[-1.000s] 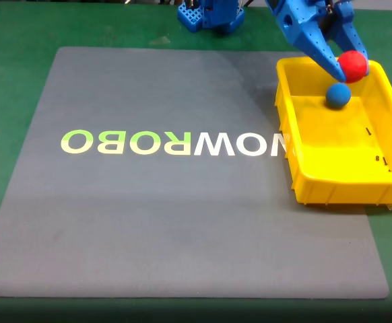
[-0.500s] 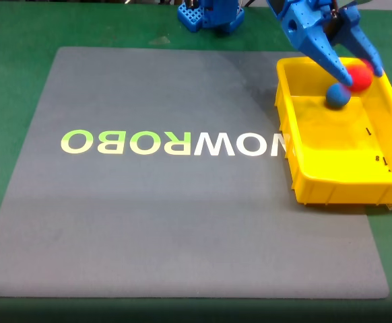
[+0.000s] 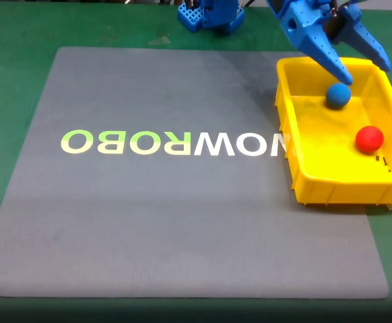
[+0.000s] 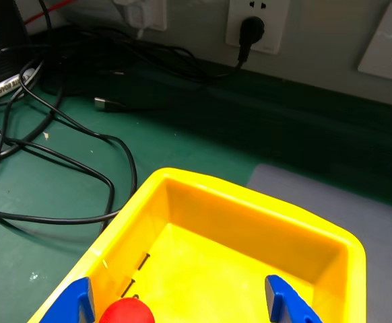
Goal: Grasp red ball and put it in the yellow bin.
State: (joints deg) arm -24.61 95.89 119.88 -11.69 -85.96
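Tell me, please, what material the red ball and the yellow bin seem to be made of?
The red ball looks matte, with no highlight, so probably foam or soft rubber. The yellow bin looks like moulded plastic: smooth, slightly glossy walls with ribbed sides.

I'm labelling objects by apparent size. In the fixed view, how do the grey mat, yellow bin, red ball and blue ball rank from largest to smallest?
1. Grey mat, by far the largest.
2. Yellow bin.
3. Red ball and blue ball: they look about the same size, so I won't rank one over the other.
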